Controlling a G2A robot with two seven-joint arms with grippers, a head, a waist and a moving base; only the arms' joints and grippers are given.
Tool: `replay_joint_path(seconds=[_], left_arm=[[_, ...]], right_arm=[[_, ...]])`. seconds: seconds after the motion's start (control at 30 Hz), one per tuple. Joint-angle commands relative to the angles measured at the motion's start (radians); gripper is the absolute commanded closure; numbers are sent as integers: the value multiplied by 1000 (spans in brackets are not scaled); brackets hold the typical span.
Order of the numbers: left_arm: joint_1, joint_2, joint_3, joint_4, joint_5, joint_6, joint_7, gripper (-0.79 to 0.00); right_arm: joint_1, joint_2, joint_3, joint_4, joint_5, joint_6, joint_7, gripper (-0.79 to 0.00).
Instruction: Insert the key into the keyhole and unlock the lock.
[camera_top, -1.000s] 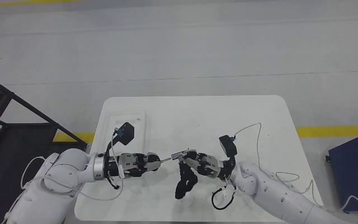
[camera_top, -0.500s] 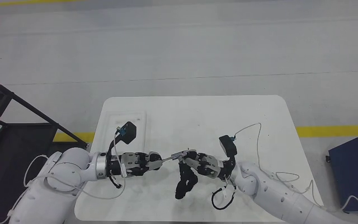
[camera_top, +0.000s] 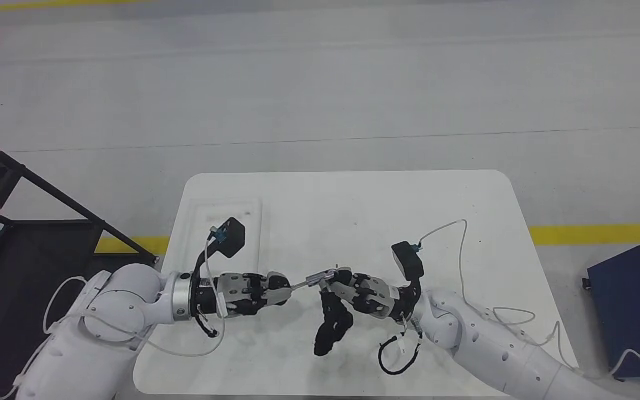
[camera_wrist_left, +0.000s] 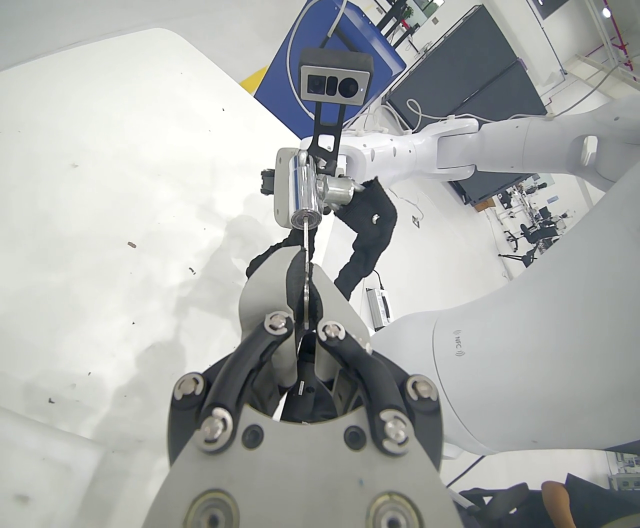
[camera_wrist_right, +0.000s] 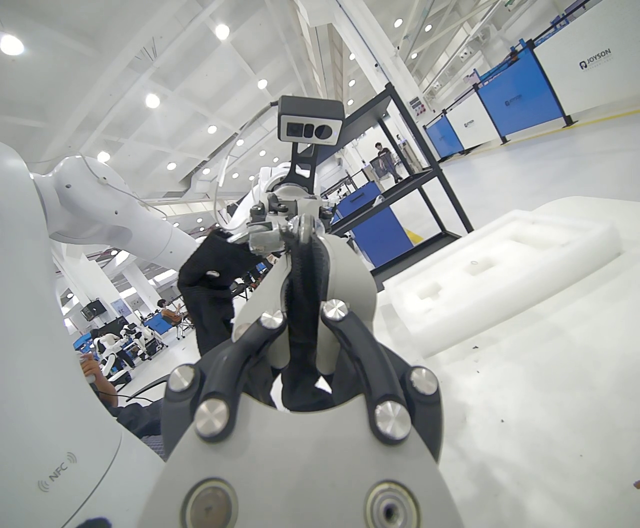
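White foam tray (camera_top: 245, 212), with recesses cut into it, lies on the table (camera_top: 400, 210) well to the left of the lock (camera_top: 322, 277) and farther from the robot than it.

Left gripper (camera_top: 283, 286), level with the lock and just to its left, points its fingertips toward it. Its two fingers (camera_wrist_left: 272, 280) are pressed together on the flat head of the key (camera_wrist_left: 305, 237), which stands edge-on between the dark pads.

Key: the thin metal blade runs straight out of the left gripper's fingertips toward the lock, and its tip meets the keyhole (camera_wrist_left: 306, 218) in the round end face of the chrome cylinder. How deep it sits cannot be told.

Lock: a polished chrome cylinder (camera_wrist_left: 302, 187) held above the table, its keyhole end turned toward the left gripper and its body in line with the key.

Right gripper (camera_top: 333, 283), directly to the right of the lock, has its fingers (camera_wrist_right: 345, 270) closed on the lock's metal body, with little gap between the pads.

Black fabric strap (camera_top: 330, 325), joined to the lock, hangs below it toward the table, on the side of the lock nearer the robot.
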Motion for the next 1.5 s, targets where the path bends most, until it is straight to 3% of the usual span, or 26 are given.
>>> replay_joint_path(seconds=[0.0, 0.5, 1.07, 1.23, 1.47], left_arm=[[-1, 1, -1, 0, -8, 5, -7, 0], [-35, 3, 3, -14, -12, 78, -56, 0], [-118, -5, 74, -32, 36, 134, -65, 0], [-118, -9, 79, -58, 155, 119, 16, 0], [-40, -11, 57, -123, 344, 80, 137, 0]], right_arm=[[0, 0, 0, 0, 0, 0, 0, 0], [0, 0, 0, 0, 0, 0, 0, 0], [0, 0, 0, 0, 0, 0, 0, 0], [0, 0, 0, 0, 0, 0, 0, 0], [0, 0, 0, 0, 0, 0, 0, 0]])
